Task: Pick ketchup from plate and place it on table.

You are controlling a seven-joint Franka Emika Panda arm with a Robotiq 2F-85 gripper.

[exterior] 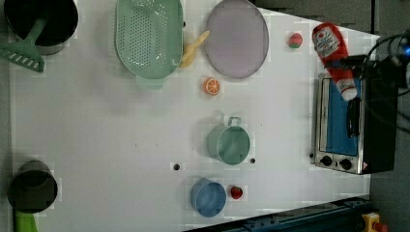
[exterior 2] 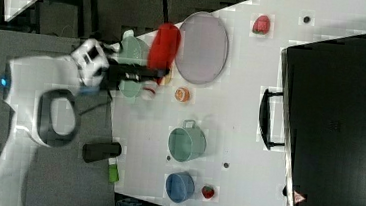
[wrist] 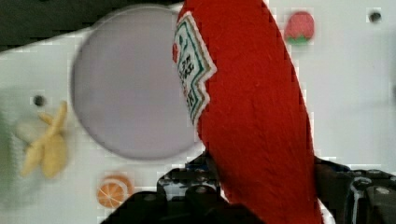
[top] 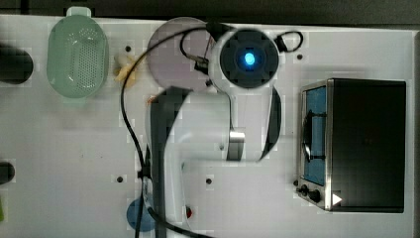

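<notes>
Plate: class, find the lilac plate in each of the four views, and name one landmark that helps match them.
Top view: plate at upper middle, partly under the arm.
Left view: top edge, right of centre.
Right view: upper middle, beside the lifted ketchup.
Wrist view: behind the ketchup.
Landmark: the green colander, the plate's neighbour.

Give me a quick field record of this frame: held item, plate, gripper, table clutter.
held item: ketchup, lifted clear of the surface, gripped near its capped end
gripper: gripper shut on the bottle, dark fingers either side of it
plate: plate bare, nothing on it
table: table, bottle not set down yet
near plate: colander, banana piece, orange slice, strawberry
elsewhere: green cup, blue cup, toaster oven
</notes>
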